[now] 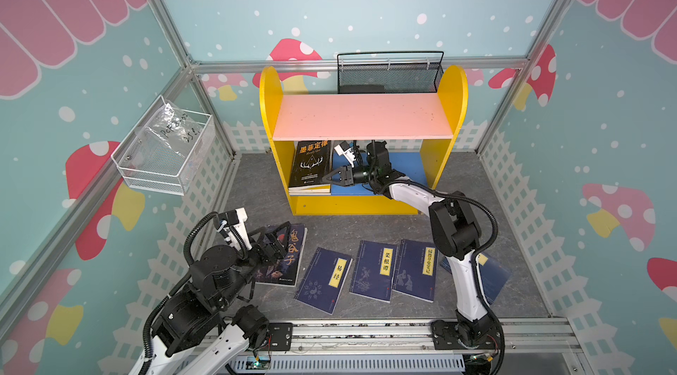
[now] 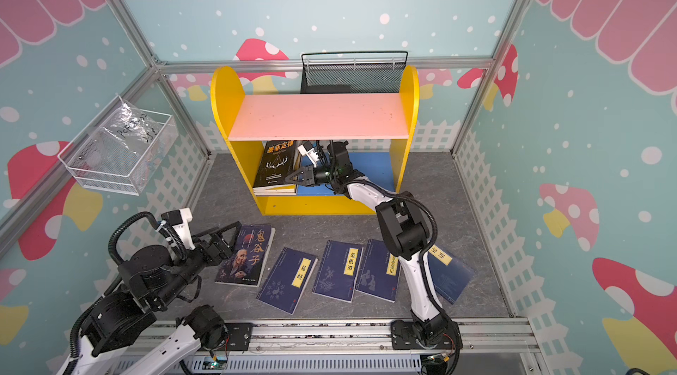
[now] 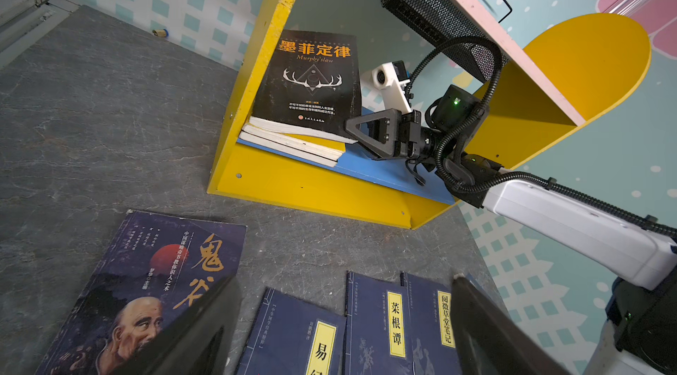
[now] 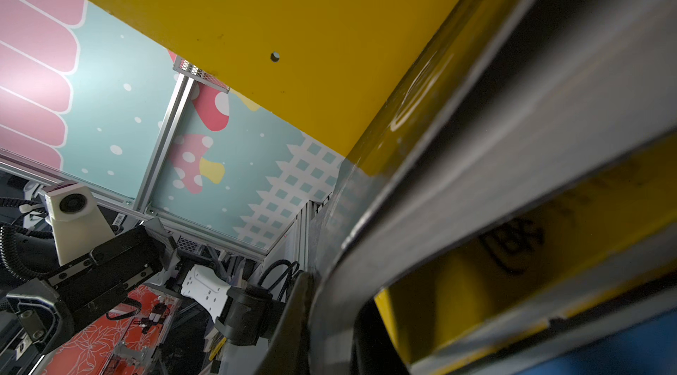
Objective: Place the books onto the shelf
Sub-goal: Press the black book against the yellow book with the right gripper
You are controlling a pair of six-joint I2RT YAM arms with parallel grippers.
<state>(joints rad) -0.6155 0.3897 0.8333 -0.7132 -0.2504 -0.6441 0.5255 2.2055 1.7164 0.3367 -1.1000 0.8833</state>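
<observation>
The shelf has yellow sides, a bare pink upper board and a blue lower board. On the lower board's left a black book tops a small stack. My right gripper reaches into that tier, shut on the black book's near corner. My left gripper hangs open over a dark book with a red moon on the floor. Beside it lie several navy books; one more is partly hidden by the right arm.
A black mesh basket stands behind the shelf. A white wire basket holding a plastic bag hangs on the left wall. An aluminium rail with both arm bases runs along the front. Walls close in on three sides.
</observation>
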